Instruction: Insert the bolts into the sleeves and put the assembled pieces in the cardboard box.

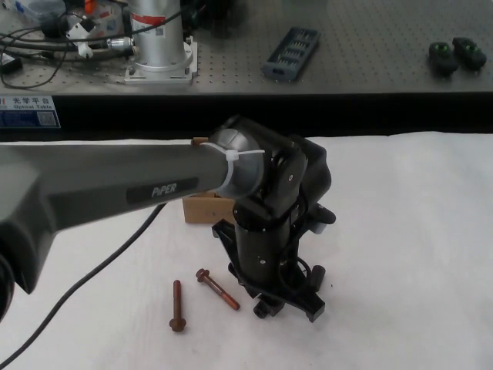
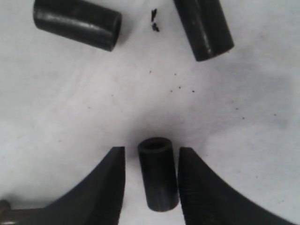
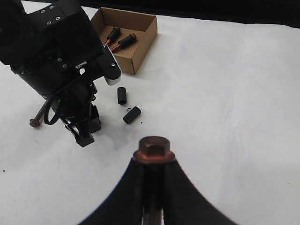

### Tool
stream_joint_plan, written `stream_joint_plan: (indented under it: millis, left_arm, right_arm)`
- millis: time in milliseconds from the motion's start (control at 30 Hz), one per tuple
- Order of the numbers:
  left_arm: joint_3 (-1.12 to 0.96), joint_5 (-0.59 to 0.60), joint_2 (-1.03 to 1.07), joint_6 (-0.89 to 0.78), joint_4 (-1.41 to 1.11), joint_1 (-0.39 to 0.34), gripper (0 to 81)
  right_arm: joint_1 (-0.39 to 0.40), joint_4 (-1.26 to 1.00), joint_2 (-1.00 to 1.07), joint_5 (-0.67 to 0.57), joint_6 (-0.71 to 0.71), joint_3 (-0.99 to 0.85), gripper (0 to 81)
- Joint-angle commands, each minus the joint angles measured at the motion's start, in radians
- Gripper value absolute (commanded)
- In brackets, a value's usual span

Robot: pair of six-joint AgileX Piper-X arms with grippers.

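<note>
The left claw stands open around one sleeve lying on the worktop, with a gap on each side. I think it should close centred and gently (the sleeve could roll). The right claw grips a bolt.

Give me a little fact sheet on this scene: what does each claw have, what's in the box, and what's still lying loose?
Left claw: open, one finger on each side of a black sleeve, not clamped on it
Right claw: shut on a bolt, head showing
Cardboard box: holds two assembled pieces
Loose sleeves: two more on the white cloth
Loose bolts: two lying on the cloth near the left arm
</note>
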Motion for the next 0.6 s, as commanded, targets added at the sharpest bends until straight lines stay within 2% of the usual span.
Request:
stream_joint_plan:
  millis: [0, 333, 567]
  left_arm:
    - [-0.007, -0.008, 0.022, -0.049, 0.033, -0.002, 25.5]
    - [-0.008, -0.008, 0.021, -0.053, 0.055, -0.002, 24.8]
    - [-0.008, -0.008, -0.038, -0.053, 0.022, 0.002, 5.5]
  right_arm:
    - [-0.007, 0.0, -0.015, 0.002, -0.001, -0.002, 3.6]
    - [-0.007, 0.014, -0.032, 0.002, -0.001, -0.002, 3.6]
    - [-0.007, 0.003, -0.031, 0.002, -0.001, -0.002, 3.6]
